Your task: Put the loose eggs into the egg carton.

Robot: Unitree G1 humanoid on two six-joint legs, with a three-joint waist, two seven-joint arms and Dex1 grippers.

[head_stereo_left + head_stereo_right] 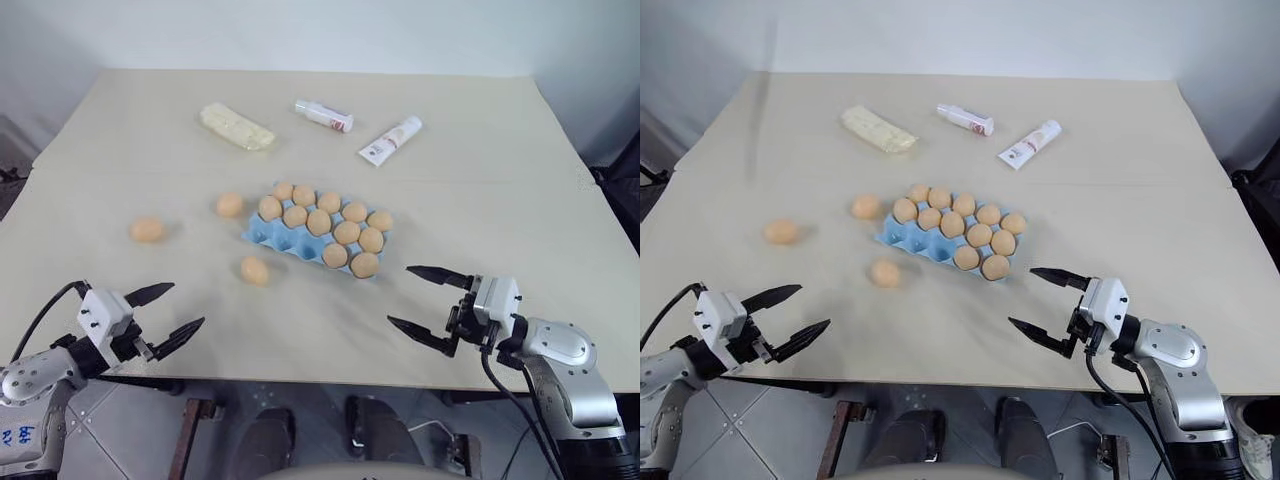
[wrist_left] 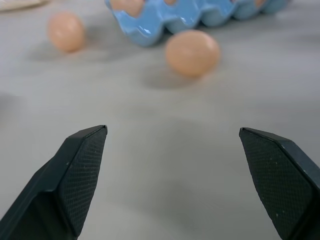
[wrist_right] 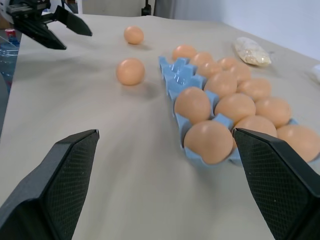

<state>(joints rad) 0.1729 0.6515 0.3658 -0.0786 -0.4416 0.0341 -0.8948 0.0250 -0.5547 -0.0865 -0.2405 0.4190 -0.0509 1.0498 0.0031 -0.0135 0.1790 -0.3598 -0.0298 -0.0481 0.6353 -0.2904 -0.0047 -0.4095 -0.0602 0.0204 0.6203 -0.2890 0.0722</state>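
**Both grippers wide open, three eggs still loose**

My left gripper (image 1: 165,309) hangs over the near left edge of the table (image 1: 480,160), its two black fingers (image 2: 80,170) spread wide, with nothing between them. It points across the table toward the nearest egg (image 1: 254,270), which lies well ahead of it. My right gripper (image 1: 428,298) sits over the near right edge, fingers just as wide apart and empty, aimed inward at the near right corner of the carton (image 1: 272,236).

The blue carton lies at the middle of the table, set at a slant. Twelve eggs fill its two far rows and the right end of the near row; the other near cups, on the left side, are bare.

Three eggs lie loose on the table. The nearest egg sits just in front of the carton's empty cups. A second egg (image 1: 229,204) rests just beside the carton's far left corner. A third egg (image 1: 147,230) is well apart, out to the left.

Farther back lie a pale yellow block (image 1: 237,126), a small white bottle (image 1: 324,115) and a white tube (image 1: 390,140).
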